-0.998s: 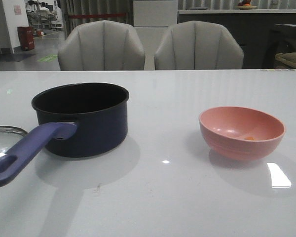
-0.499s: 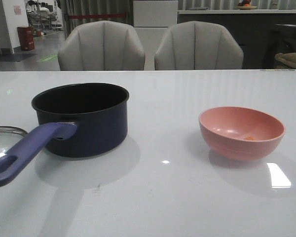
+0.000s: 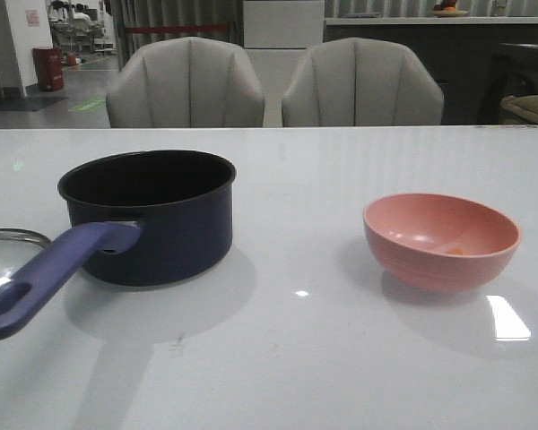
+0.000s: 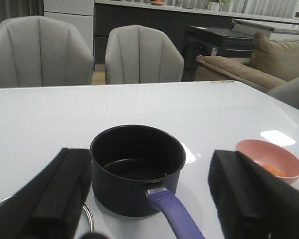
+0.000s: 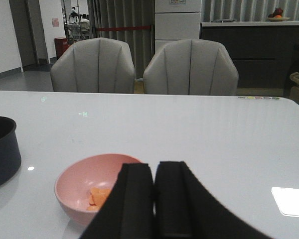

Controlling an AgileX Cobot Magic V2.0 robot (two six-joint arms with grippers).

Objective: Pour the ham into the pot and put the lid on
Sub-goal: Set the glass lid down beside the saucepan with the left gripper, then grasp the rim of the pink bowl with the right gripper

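The dark navy pot [image 3: 148,215] stands on the white table at the left, its purple-blue handle [image 3: 45,278] pointing toward the front left. It is empty inside in the left wrist view [image 4: 137,167]. The glass lid [image 3: 9,255] lies flat left of the pot, partly hidden by the handle. The pink bowl [image 3: 441,240] at the right holds the orange ham [image 3: 455,252], clearer in the right wrist view [image 5: 100,196]. My left gripper [image 4: 154,199] is open, hovering short of the pot. My right gripper [image 5: 154,172] is slightly open, just short of the bowl [image 5: 79,186].
Two grey chairs [image 3: 184,85] [image 3: 360,85] stand behind the table's far edge. A sofa [image 4: 244,59] is off to the right. Neither arm shows in the front view.
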